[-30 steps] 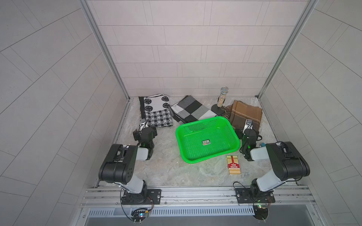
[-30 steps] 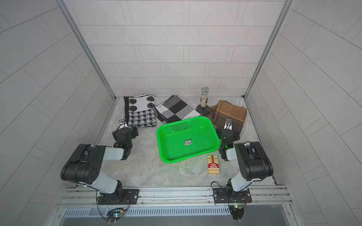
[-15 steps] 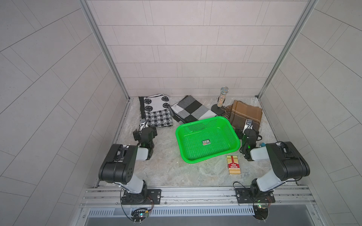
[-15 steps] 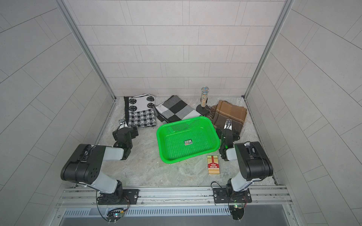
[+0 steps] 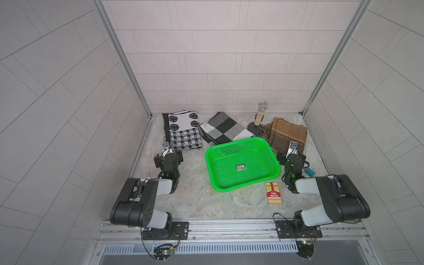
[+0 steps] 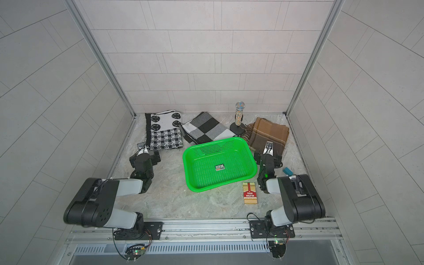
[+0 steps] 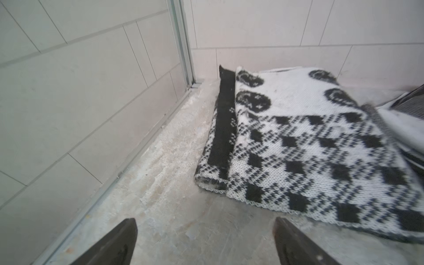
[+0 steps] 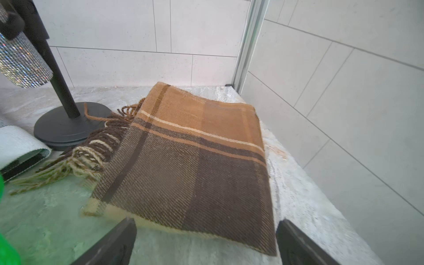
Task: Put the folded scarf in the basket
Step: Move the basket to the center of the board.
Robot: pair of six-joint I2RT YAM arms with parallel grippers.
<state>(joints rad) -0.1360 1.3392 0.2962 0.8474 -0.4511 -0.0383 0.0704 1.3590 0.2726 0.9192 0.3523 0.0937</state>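
Near the middle of both top views, the basket (image 5: 226,172) sits on the pale marbled worktop (image 5: 195,197). It is shallow bright green plastic with rounded corners, perforated walls and floor, and a small sticker (image 5: 241,167) inside. Behind it, along the tiled back wall, lie three folded scarves, all outside it. A black-and-white knit scarf (image 5: 183,132) with roundels and houndstooth checks lies at upper left, and a grey checked scarf (image 5: 223,128) lies just behind the basket's far rim. A brown plaid scarf (image 5: 288,132), coarse-woven with twisted fringe, lies at upper right. A glittery microphone (image 5: 260,114) stands on a round black base between the latter two. The left claw (image 7: 205,220) is spread wide, holding nothing, just short of the knit scarf's hem. The right claw (image 8: 206,220) is likewise released before the brown scarf's near edge. A red card box (image 5: 273,193) lies flat below the basket.
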